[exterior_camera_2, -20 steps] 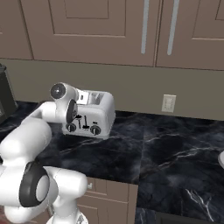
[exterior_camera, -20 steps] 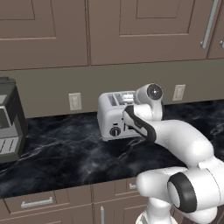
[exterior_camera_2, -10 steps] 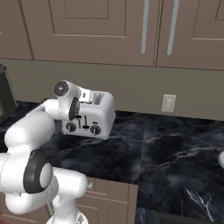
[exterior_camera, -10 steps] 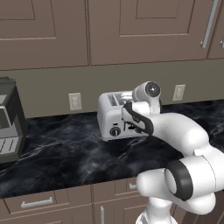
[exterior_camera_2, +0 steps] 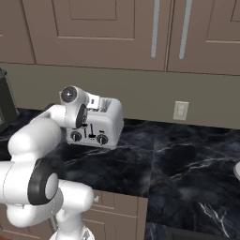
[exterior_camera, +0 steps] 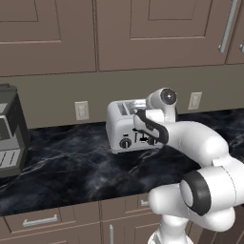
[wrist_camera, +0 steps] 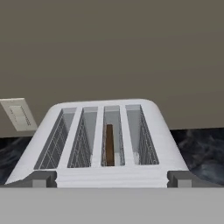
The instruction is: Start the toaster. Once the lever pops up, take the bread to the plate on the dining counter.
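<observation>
Centrally, the toaster [exterior_camera: 128, 126] is seen standing on the black marble worktop [exterior_camera: 71, 167], close to the back wall, with its two round black knobs and small sliders facing outward. It is shown between two wall outlets: one [exterior_camera: 82, 110] beside it on the left of the left base view and another [exterior_camera: 194, 100] on the far side of the arm. In the hand view the toaster [wrist_camera: 105, 144] is looked down upon from just above its front edge, so that all four slots are visible. The bread [wrist_camera: 109, 144] is seen standing upright and edge-on in the third slot from the left, sunk within the slot. The gripper [wrist_camera: 111, 179] is held at the front top edge of the toaster, its two dark finger tips [wrist_camera: 41, 179] set wide apart near the outer corners of the toaster's front, and nothing is held between them. Whether the tips touch the toaster cannot be told. In the right base view the hand is seen against the toaster's [exterior_camera_2: 101, 124] upper left corner. A dark grey boxy appliance [exterior_camera: 9, 128] is shown well apart at the left end of the worktop, and brown cabinets [exterior_camera: 143, 28] are seen above.
</observation>
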